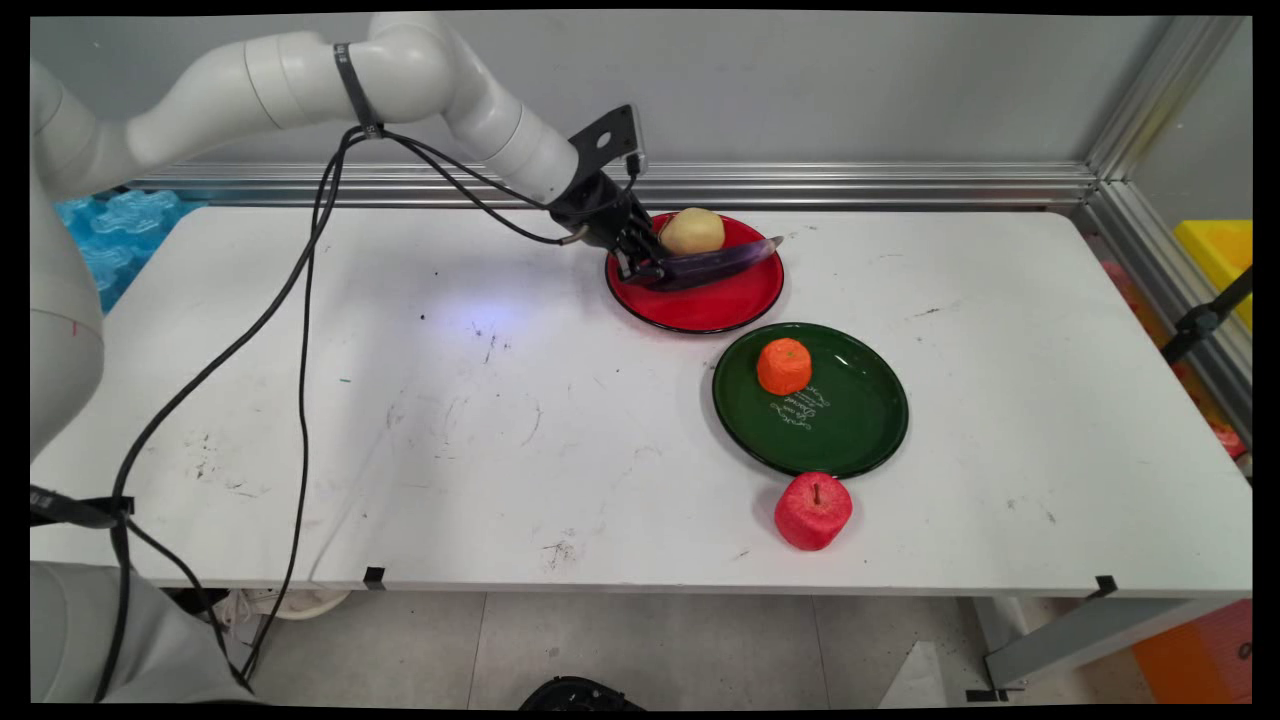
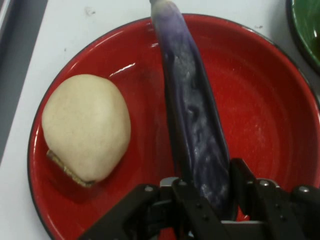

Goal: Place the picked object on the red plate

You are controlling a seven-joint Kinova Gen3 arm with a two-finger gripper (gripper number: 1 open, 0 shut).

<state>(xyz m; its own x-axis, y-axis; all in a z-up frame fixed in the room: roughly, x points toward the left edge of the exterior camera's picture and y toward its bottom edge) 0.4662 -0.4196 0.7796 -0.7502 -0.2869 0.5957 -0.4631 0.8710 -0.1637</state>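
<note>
Main view: aubergine gripped at one end over the red plate

Main view shows the tool [image 1: 640, 262] at the left rim of the red plate [image 1: 720, 310], closed narrow on the near end of a long purple aubergine [image 1: 722, 262]. A pale bun [image 1: 691, 231] sits just behind it on the same plate. Further right lies a green plate [image 1: 850, 440] carrying an orange fruit [image 1: 784, 366], with a red apple [image 1: 813, 511] on the worktop [image 1: 400, 420] touching or just beside its near rim.

The hold is at the very end, so the long free part could sag or swivel, slip out, or knock the bun beside it.
</note>
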